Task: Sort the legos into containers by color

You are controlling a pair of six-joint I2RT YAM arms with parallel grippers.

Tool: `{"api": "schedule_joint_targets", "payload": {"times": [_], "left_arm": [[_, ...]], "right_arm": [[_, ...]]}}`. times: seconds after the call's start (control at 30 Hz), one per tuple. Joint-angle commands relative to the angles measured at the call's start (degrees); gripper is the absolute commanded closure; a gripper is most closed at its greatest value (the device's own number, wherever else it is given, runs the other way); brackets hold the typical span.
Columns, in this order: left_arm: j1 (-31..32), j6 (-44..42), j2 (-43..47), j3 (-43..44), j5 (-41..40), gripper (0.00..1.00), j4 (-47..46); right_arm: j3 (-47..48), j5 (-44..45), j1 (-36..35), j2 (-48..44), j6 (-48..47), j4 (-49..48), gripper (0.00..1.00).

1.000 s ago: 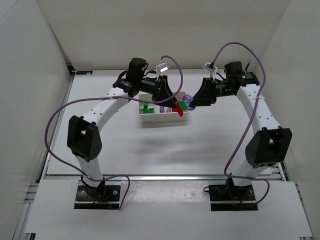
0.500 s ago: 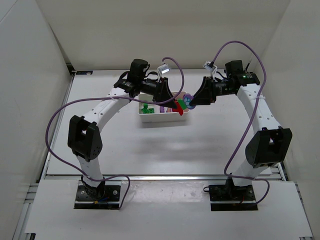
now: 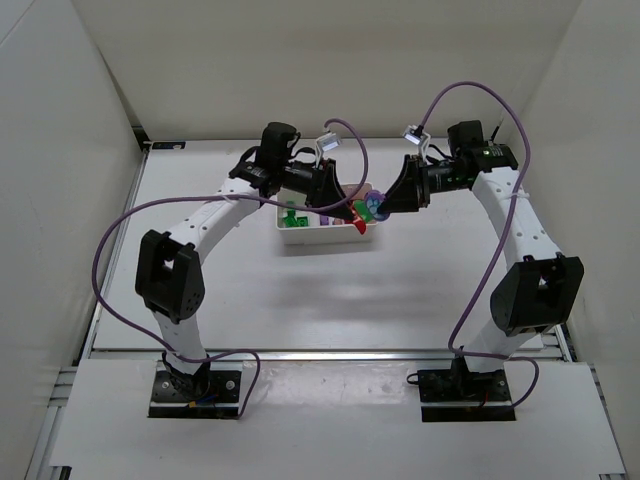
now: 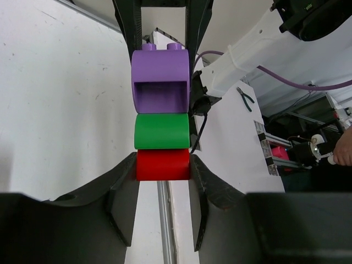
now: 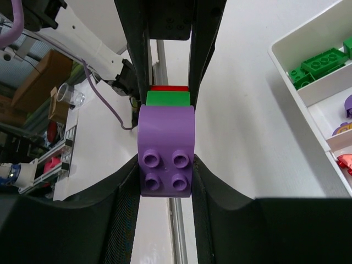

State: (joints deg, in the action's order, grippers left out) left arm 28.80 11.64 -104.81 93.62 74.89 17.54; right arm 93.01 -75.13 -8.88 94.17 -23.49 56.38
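Lego stack [image 4: 162,131], red end in left jaws, purple end in right jaws

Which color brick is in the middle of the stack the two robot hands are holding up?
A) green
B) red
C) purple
A: in the left wrist view the green brick sits right between the purple brick and the red brick.

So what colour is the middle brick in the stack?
The middle brick is green, clearest in left wrist view.
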Motion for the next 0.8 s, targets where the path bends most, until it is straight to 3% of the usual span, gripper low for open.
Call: {"api": "schedule_joint_targets", "payload": {"times": [0.0,0.3,0.43,0.57,0.77], "left_arm": [[0.56,-3.37,2.68,-2.83,2.72,0.81,3.28],[0.12,-15.94,9.27,-12.49,-0.36,0.83,14.61],[0.12,-16.83,9.72,-13.21,-5.09,0.83,12.97],[0.38,-12.79,5.78,-10.31,-16.06,0.83,6.11],[3.10,-11.91,-4.76,1.90,-36.89,0.85,7.24]], "right_arm": [[2.00,0.60,-0.35,-0.48,-2.71,0.57,1.00],[4.37,0.16,5.18,-0.04,0.02,-0.83,1.00],[3.85,0.43,6.68,-0.21,0.55,-1.01,1.00],[1.30,3.23,7.83,-1.88,0.63,-1.27,1.00],[-2.30,7.19,10.47,-4.52,3.80,-2.85,1.00]]}}
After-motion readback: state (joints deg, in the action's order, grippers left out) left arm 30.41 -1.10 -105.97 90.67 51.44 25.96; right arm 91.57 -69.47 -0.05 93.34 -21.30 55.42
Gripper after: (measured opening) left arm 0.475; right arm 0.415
